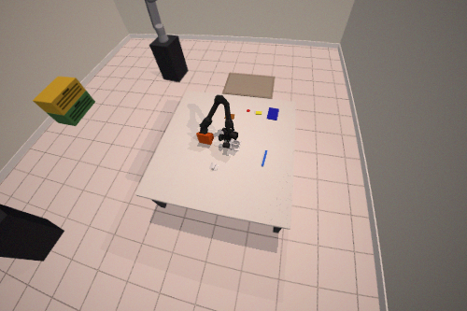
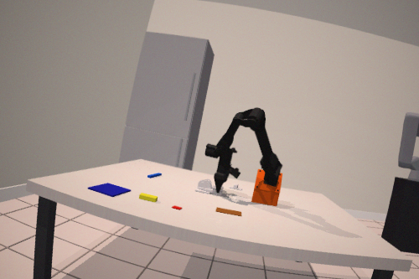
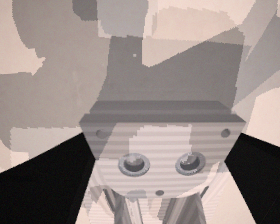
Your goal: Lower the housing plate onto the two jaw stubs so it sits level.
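Gripper state: the gripper (image 1: 226,145) (image 2: 218,190) (image 3: 159,133) stands wide, clamped on the housing plate (image 3: 160,140). In the wrist view, 1 black finger (image 3: 55,175) meets the left side of the plate and 1 black finger (image 3: 252,172) meets the right side.

Plate position: directly between the gripper jaws. Its long axis runs across the view, from finger to finger, along the closing direction. The 2 ringed holes, left (image 3: 133,164) and right (image 3: 190,163), are side by side on that same axis. Something pale shows inside each hole; whether it is a stub cannot be told.

Next outward: 2 elongated grey parts, 1 left (image 3: 128,210) and 1 right (image 3: 185,210), show beyond the lower edge of the plate. They are probably the jaws of the assembly, running roughly crosswise to the plate. Pale clear-looking parts (image 1: 234,146) (image 2: 205,184) lie just beside the fingertips, at table height. Only 1 arm (image 1: 219,100) (image 2: 256,116) serves this work; its orange base (image 1: 205,138) (image 2: 266,195) is farther out.

Alignment: the plate edge appears square to the fingers. Vertical clearance to the stubs cannot be read.

Required motion, as judged: keep both holes over the 2 stubs, lower straight down, confirm level seating, then open and retract upward. A sideways offset could catch 1 hole rim and tilt the plate.
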`<action>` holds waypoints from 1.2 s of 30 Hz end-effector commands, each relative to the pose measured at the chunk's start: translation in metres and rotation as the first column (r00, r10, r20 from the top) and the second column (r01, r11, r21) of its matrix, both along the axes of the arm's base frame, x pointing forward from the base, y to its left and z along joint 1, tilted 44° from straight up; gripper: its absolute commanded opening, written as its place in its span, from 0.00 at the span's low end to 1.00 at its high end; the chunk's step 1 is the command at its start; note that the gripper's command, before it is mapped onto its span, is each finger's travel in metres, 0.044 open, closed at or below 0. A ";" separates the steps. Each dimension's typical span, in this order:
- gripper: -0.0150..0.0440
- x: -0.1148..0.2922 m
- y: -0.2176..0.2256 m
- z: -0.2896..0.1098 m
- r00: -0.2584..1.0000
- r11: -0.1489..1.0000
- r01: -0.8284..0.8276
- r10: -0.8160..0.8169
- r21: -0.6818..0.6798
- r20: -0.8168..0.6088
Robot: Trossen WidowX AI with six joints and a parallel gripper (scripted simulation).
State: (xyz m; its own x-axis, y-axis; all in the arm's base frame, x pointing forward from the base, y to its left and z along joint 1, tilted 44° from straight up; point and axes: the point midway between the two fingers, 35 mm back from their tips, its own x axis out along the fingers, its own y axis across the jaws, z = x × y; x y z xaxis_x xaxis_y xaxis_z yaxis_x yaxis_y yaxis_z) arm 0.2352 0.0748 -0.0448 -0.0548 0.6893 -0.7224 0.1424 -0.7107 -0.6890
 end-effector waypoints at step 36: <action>0.85 0.001 0.004 -0.002 1.000 1.000 -0.010 0.010 -0.001 0.000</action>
